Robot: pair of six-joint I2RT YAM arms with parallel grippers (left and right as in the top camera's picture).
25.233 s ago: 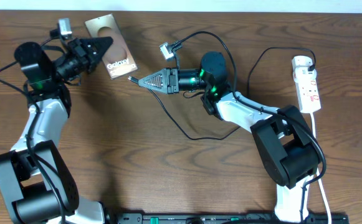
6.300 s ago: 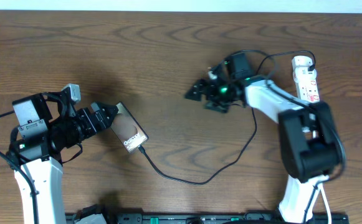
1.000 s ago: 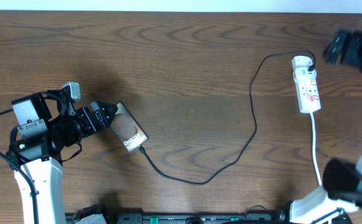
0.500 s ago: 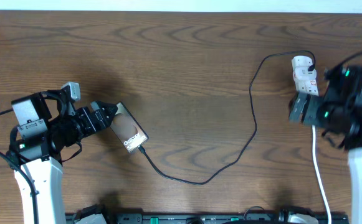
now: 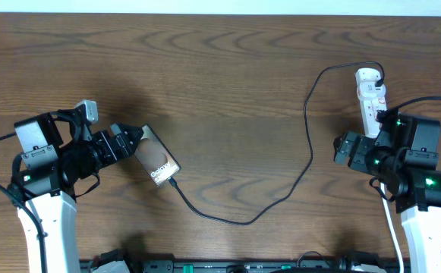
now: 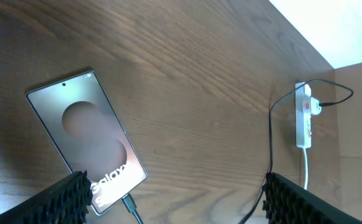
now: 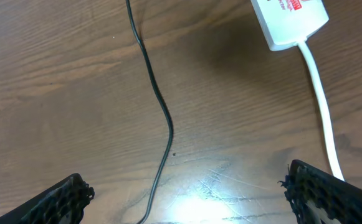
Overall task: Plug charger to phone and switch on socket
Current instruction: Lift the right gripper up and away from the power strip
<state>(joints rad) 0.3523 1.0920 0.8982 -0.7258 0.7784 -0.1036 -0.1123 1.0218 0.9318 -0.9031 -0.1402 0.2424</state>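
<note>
One black cable (image 5: 309,152) is plugged by its small tip (image 6: 128,203) into a short edge of the bronze phone (image 5: 157,157), which lies flat on the left of the wooden worktop (image 5: 220,91). From there the cable loops across to the far end of the white power strip (image 5: 370,95) on the right. The left jaws stand spread wide close by the phone, pinching nothing. The right jaws, also spread wide and empty, hover beside the power strip's near end, where its white cord (image 7: 321,99) leaves it
</note>
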